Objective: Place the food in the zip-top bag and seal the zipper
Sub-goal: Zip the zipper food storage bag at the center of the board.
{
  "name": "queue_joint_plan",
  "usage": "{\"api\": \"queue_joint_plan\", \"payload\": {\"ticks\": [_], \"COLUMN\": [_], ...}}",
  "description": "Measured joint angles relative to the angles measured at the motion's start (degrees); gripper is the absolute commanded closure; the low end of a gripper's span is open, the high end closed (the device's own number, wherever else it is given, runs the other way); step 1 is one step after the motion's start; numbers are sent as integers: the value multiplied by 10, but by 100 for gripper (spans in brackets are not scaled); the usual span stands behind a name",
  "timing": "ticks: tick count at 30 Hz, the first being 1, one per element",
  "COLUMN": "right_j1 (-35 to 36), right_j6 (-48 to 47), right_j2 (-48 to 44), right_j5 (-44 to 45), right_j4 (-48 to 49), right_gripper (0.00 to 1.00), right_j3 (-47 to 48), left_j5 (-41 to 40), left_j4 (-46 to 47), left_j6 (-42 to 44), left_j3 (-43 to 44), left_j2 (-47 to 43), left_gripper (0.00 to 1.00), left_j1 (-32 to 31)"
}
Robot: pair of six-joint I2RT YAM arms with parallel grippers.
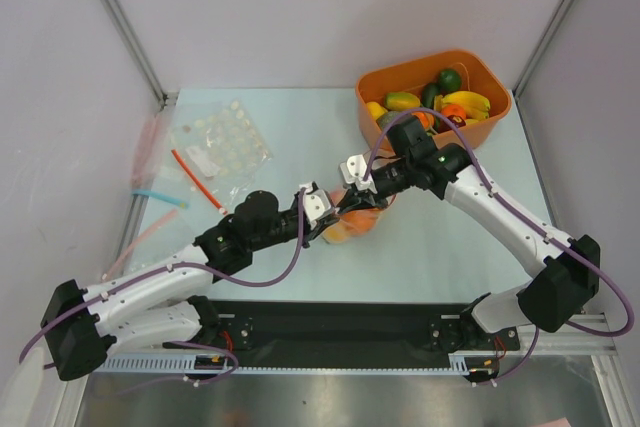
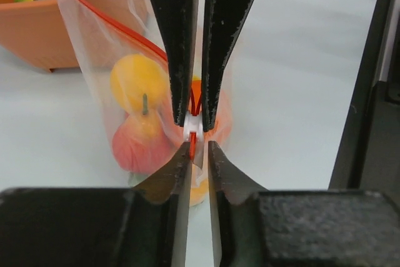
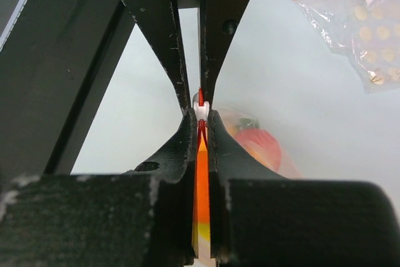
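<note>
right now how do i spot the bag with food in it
From the orange tub, far right, come nearer to where left gripper and right gripper meet. The clear bag there bulges with fruit; the bag of pale discs, further left, lies flat.

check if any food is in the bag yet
In: a yellow fruit and a red fruit show through the clear bag; more sits in the orange tub.

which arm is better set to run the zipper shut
Right, probably: the right end effector is clamped on the zipper at the white slider; the left end effector stands slightly open there.
</note>
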Motion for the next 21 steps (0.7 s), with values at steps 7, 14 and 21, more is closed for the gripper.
{"api": "queue_joint_plan", "payload": {"ticks": [7, 14, 21], "right_j1": [0, 0, -4], "right_j6": [0, 0, 0], "right_j2": [0, 0, 0], "right_j5": [-2, -1, -2], "right_j4": [-4, -6, -2], "right_gripper": [100, 100, 100], "right_j3": [0, 0, 2], "left_j5": [3, -3, -5], "left_j4": [3, 3, 6], "left_j6": [8, 6, -6], "left_j3": [0, 1, -24], "left_j2": [2, 2, -40], "left_gripper": [100, 100, 100], "left_j1": [0, 1, 19]}}
